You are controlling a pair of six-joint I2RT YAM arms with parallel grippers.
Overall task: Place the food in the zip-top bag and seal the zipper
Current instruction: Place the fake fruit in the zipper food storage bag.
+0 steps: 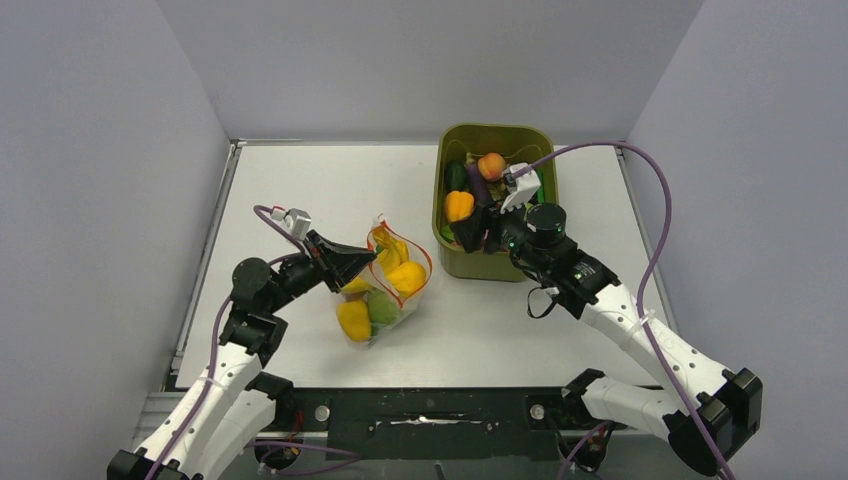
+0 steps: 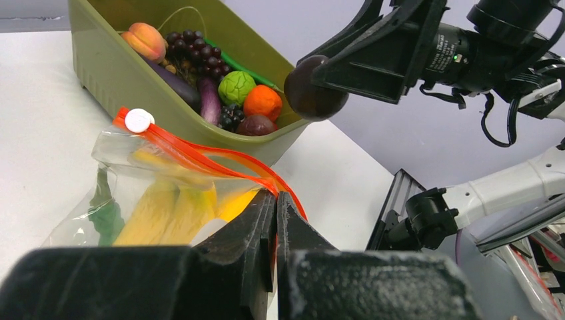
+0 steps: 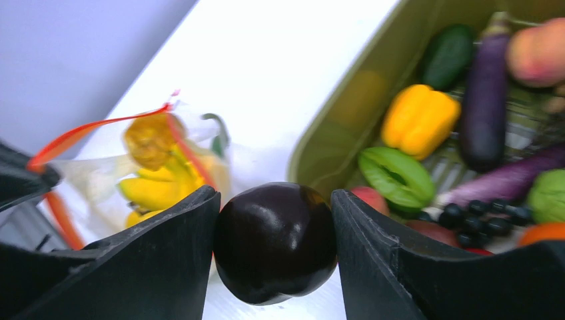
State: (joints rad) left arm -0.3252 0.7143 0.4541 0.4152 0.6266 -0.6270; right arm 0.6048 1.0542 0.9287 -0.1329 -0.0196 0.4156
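- The left pincer (image 2: 275, 198) is closed tight on the red-orange zipper strip (image 2: 200, 157) of the clear, crinkly plastic zip-top bag (image 1: 385, 285), pinching one lip and holding the mouth up off the white tabletop (image 1: 300, 190).
- The bag lies between the two arms. Its long axis runs from its bottom, nearer the bases, to its mouth at the far end. The strip bows into an open loop facing the tub, and a white slider tab (image 2: 138, 121) sits at the strip's far end.
- Inside the bag are glossy yellow toy bananas, other yellow toy food and a green piece; I cannot tell what it is.
- The right pincer (image 1: 468, 236) grips a dark purple, glossy, round toy fruit (image 3: 276, 243) between its fingers, raised at the tub's left wall.
- From this pincer the bag's mouth lies to the left and lower down, so I judge the next move to be a short carry leftward.
- The olive-green rectangular plastic tub (image 1: 545, 150) holds a peach, a yellow pepper, purple aubergines, dark grapes, a pale-green cabbage and an orange fruit.
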